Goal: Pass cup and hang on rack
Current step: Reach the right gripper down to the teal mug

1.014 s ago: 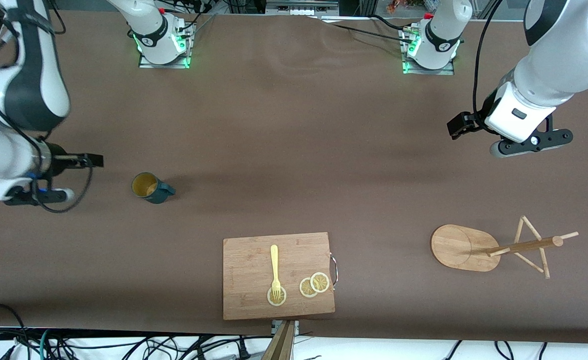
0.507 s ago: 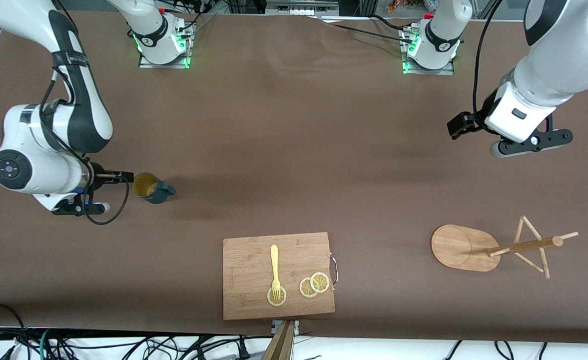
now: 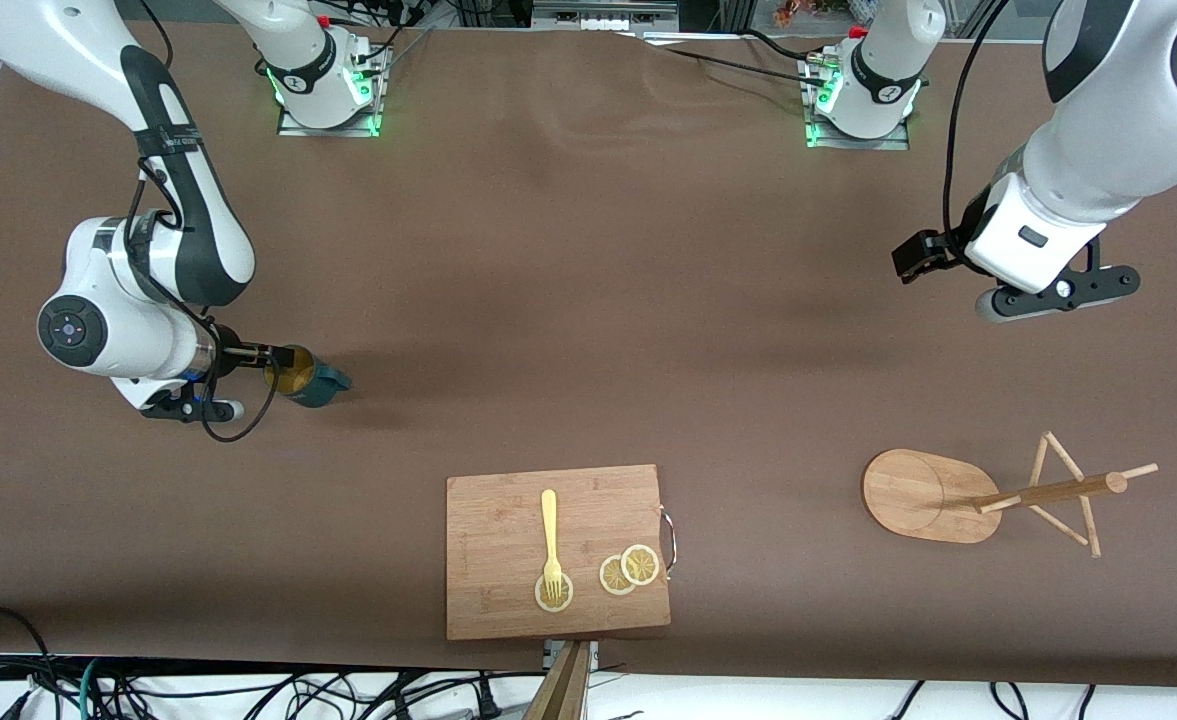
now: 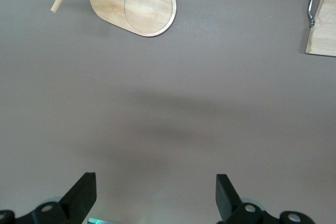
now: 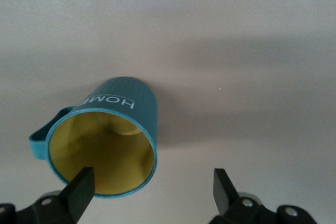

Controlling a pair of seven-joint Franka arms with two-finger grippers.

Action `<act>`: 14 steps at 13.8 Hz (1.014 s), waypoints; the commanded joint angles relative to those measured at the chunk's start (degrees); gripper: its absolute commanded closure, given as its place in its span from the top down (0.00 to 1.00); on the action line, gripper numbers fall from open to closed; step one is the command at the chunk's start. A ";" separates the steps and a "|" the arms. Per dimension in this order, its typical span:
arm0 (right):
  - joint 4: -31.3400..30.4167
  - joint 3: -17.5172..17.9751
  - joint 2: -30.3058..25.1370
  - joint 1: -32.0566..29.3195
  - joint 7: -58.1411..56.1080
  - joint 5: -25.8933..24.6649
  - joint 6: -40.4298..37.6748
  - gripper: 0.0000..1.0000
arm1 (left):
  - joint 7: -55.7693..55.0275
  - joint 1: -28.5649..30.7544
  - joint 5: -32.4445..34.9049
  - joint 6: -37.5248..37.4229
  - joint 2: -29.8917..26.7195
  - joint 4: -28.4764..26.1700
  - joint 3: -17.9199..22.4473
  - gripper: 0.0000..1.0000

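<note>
Right tool (image 3: 266, 356) open at the rim of my small dark teal mug with yellow inside (image 3: 304, 376), upright on the brown counter (image 3: 588, 300). Left tool (image 4: 155, 195) open, waiting over bare counter, well apart from the light bamboo mug tree (image 3: 988, 492).

One small dark teal cylindrical mug (image 3: 306, 377) with a yellowish inside sits at the middle left of the front view. One light bamboo mug tree (image 3: 988, 492), with an oval base, a single post and thin pegs, lies at the lower right. One rectangular wooden cutting board (image 3: 556, 550) with a metal handle is at the lower centre. On it there is one pale yellow fork (image 3: 550, 538) and three round lemon slices (image 3: 629, 569). Two white robot arms are visible, one at each side, and two bases stand along the top edge.
</note>
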 commanded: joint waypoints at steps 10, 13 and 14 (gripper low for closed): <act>-1.52 0.16 1.74 -0.72 2.65 0.93 5.58 0.00 | 10.69 5.06 0.58 -9.90 -13.53 -8.38 0.57 1.00; -1.17 0.33 1.74 -0.54 3.36 0.93 5.49 0.00 | 10.78 5.14 -0.12 2.72 -19.07 -24.44 0.57 1.00; -0.99 0.33 1.74 -0.54 3.36 0.93 5.49 0.00 | 10.78 5.14 -1.70 9.22 -20.57 -31.11 0.57 1.00</act>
